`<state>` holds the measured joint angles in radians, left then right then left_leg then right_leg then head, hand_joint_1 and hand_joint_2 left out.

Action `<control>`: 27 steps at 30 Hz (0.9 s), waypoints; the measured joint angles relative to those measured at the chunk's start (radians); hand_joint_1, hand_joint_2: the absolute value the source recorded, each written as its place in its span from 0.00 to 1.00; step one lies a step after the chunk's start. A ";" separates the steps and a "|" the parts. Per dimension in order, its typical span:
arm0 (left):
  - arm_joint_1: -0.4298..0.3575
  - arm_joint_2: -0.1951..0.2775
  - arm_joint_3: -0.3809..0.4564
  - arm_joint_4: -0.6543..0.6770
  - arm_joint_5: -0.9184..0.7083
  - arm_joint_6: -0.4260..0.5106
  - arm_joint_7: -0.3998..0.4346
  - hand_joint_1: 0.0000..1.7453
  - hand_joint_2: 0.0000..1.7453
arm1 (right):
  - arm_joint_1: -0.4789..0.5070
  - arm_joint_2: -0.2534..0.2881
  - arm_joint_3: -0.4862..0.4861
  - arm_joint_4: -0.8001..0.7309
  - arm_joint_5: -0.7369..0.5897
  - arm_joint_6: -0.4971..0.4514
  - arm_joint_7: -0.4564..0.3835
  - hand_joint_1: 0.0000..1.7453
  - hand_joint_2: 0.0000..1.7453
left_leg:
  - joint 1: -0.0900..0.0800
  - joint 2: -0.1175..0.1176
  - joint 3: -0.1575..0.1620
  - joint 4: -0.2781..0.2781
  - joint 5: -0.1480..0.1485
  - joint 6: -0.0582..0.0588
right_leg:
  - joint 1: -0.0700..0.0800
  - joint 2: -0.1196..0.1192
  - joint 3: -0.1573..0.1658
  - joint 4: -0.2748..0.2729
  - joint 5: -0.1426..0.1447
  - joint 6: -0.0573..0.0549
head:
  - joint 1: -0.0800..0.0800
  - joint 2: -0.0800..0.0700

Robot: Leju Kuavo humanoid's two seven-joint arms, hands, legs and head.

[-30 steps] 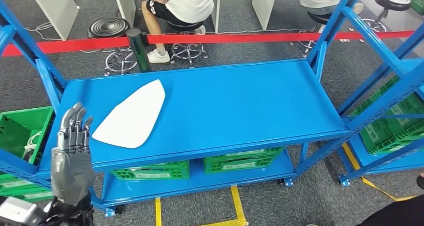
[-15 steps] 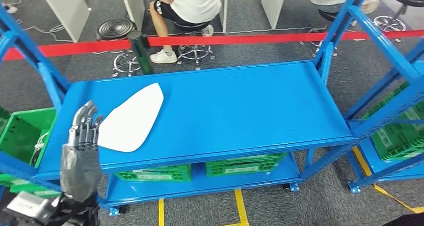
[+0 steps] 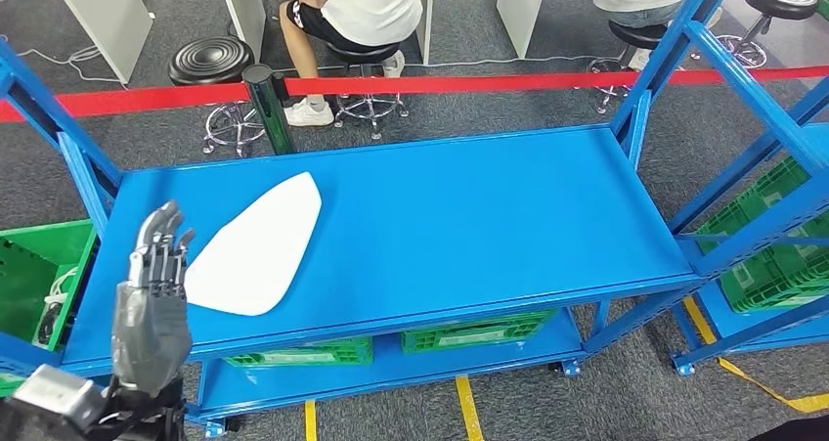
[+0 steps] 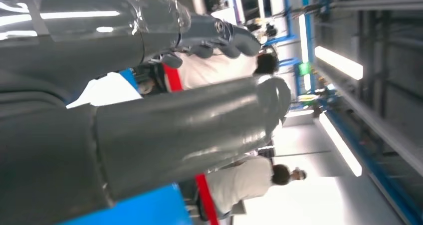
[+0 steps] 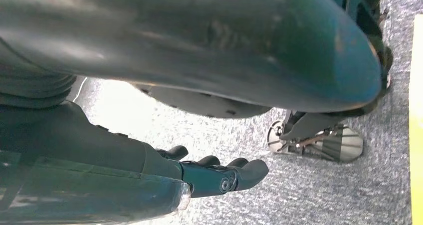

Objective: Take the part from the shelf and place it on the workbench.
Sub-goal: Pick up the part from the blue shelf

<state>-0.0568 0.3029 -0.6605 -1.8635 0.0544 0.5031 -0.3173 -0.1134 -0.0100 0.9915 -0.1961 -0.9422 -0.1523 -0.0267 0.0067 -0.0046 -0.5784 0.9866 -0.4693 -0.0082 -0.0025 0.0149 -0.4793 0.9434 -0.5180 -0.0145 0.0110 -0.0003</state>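
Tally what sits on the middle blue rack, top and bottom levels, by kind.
white part: 1
green crates: 2
Total: 3

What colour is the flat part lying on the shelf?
White; the part shows best in the head view.

Workshop: blue steel shelving (image 3: 411,236), parts crates (image 3: 772,255)

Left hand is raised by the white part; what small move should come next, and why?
Probably ease the left hand forward and down onto the white part. Its fingers are raised, holding nothing, just beside the part's near edge on the blue shelf.
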 joint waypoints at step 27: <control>-0.165 0.145 -0.124 0.132 -0.738 -0.314 0.567 0.00 1.00 | -0.003 0.004 0.021 0.000 0.006 0.014 0.002 0.00 0.00 | 0.000 -0.002 0.004 -0.006 0.001 0.007 | -0.002 -0.006 0.005 -0.011 -0.001 0.033 | 0.010 0.000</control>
<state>-0.2218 0.4476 -0.7848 -1.7318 -0.6834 0.1887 0.2501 -0.1163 -0.0064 1.0126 -0.1961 -0.9359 -0.1379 -0.0252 0.0070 -0.0065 -0.5749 0.9802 -0.4684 -0.0015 -0.0048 0.0093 -0.4739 0.9326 -0.5186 0.0187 0.0206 -0.0004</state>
